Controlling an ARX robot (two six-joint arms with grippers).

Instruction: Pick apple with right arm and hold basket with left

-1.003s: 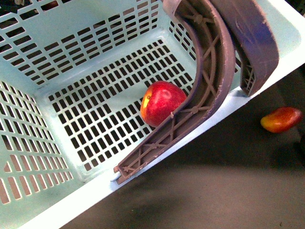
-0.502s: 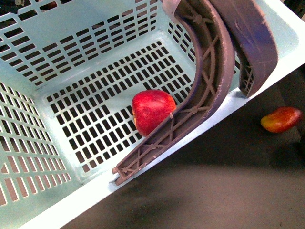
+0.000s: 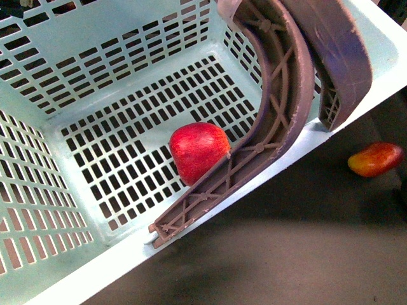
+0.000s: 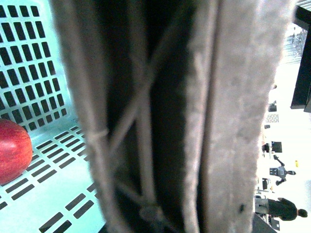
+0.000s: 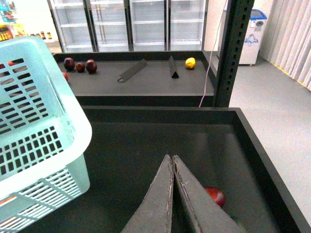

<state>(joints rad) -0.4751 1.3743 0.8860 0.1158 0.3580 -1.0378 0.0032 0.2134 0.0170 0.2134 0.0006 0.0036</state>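
In the front view the tilted basket [image 3: 127,51] fills the left. The apple [image 3: 199,151] lies on its slotted floor, touching the inner side of the brown handle [image 3: 280,108]. Right of the basket, an elongated red-orange fruit [image 3: 375,159] lies on the dark surface.

The left wrist view shows that handle very close, with the apple beyond it. The left gripper's fingers cannot be made out, so its grip cannot be told.

The right gripper [image 5: 172,160] is pressed together and holds nothing. It hangs over the dark tray [image 5: 146,141] outside the basket, well apart from the apple. A colourful sign [image 5: 7,9] in the background is too small to read.
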